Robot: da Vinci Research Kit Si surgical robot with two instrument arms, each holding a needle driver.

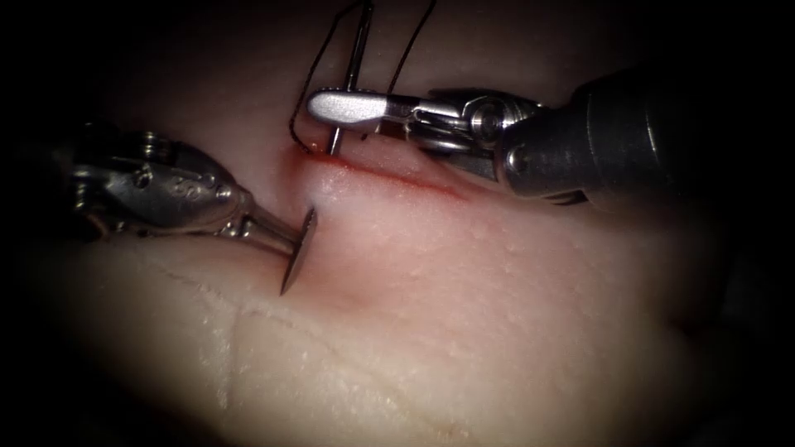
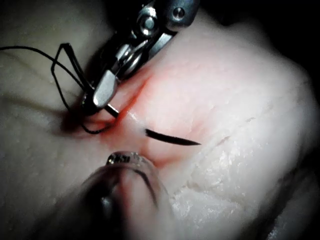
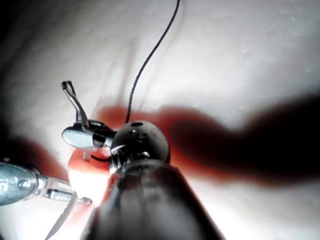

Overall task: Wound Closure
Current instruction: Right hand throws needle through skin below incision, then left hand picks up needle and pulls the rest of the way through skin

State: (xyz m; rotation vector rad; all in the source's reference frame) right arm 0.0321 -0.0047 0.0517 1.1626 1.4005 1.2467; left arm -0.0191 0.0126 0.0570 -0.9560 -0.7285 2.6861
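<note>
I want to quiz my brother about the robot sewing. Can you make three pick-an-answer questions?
1. Where does the needle meet the tissue?
A. near the cut's left end
B. at the cut's right end
C. far below the cut

2. What colour is the thread?
A. white
B. black
C. yellow

3. What is the right tool doing?
A. gripping the needle
B. hanging open
C. pinching the tissue

Answers:
1 A: the needle comes down to the left end of the cut.
2 B: the thread is a black line.
3 A: the right tool is shut across the needle's middle; the left tool sits lower left of the cut, right at the needle's tip end.
</note>
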